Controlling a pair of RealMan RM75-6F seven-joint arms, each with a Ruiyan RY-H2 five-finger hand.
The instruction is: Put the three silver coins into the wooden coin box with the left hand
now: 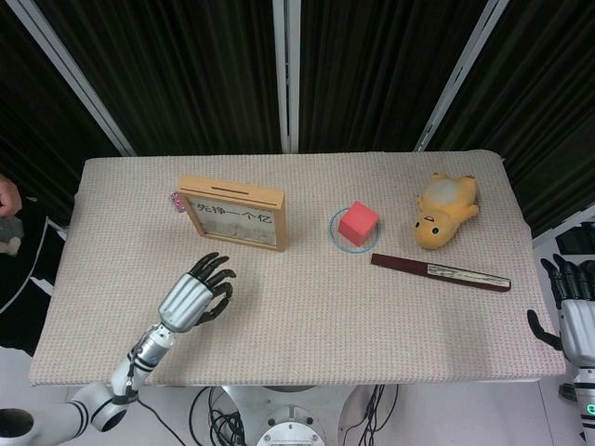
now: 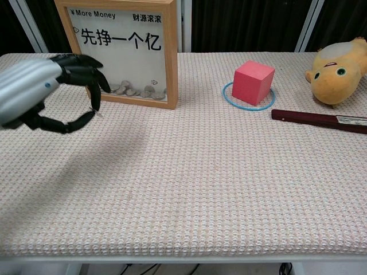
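The wooden coin box [image 1: 232, 212] stands upright at the back left, with a slot on its top edge and several silver coins [image 2: 129, 90] lying behind its clear front [image 2: 123, 51]. My left hand [image 1: 193, 297] hovers above the table in front of the box and to its left. In the chest view this left hand [image 2: 40, 91] pinches a small silver coin [image 2: 97, 112] between thumb and a fingertip, seen only as a thin sliver. No loose coins show on the cloth. My right hand [image 1: 576, 316] hangs off the table's right edge, fingers apart and empty.
A red cube [image 2: 253, 82] sits inside a blue ring [image 2: 229, 98] at mid-table. A yellow plush toy [image 2: 338, 63] lies at the back right, with a dark red stick [image 2: 318, 121] in front of it. A small pink object [image 2: 74, 74] lies left of the box.
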